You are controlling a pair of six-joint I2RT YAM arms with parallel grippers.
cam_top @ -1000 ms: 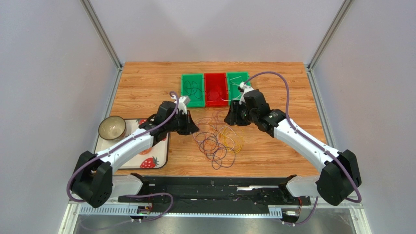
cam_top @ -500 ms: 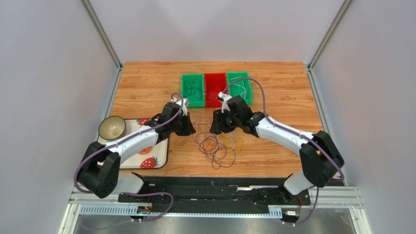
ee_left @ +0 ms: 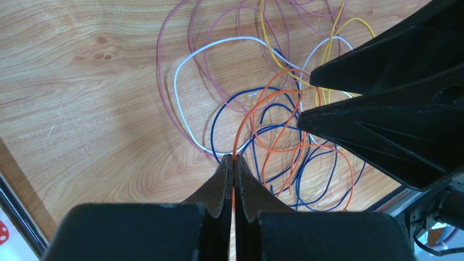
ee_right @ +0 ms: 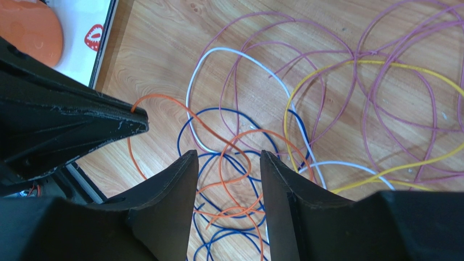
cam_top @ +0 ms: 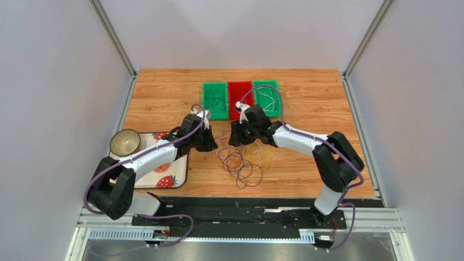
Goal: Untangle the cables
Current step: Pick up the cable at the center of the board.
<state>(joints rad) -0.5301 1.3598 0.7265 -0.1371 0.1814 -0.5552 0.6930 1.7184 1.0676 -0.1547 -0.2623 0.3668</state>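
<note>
Left wrist view: my left gripper (ee_left: 233, 159) is pinched shut on the orange cable (ee_left: 238, 128), at the left edge of the cables (cam_top: 243, 159) heaped mid-bench (cam_top: 163, 92). My right gripper (ee_right: 227, 155) hangs part-open just above the heap. Step in hand, I judge: freeing the orange strand. The next move calls for the right gripper to pin the crossing loops while the left lets go of the strand.

A light-brown wood-grain table (cam_top: 305, 87) carries three shallow rectangular trays, touching in a row at its far middle: a left green plastic tray (cam_top: 204, 100); a red plastic tray (cam_top: 234, 89); a right green plastic tray (cam_top: 276, 106). Nearer lie thin looped cables (cam_top: 242, 160), tangled, purple, yellow, white, orange and blue; at the left near edge rests a white strawberry-printed tray (cam_top: 177, 166).
</note>
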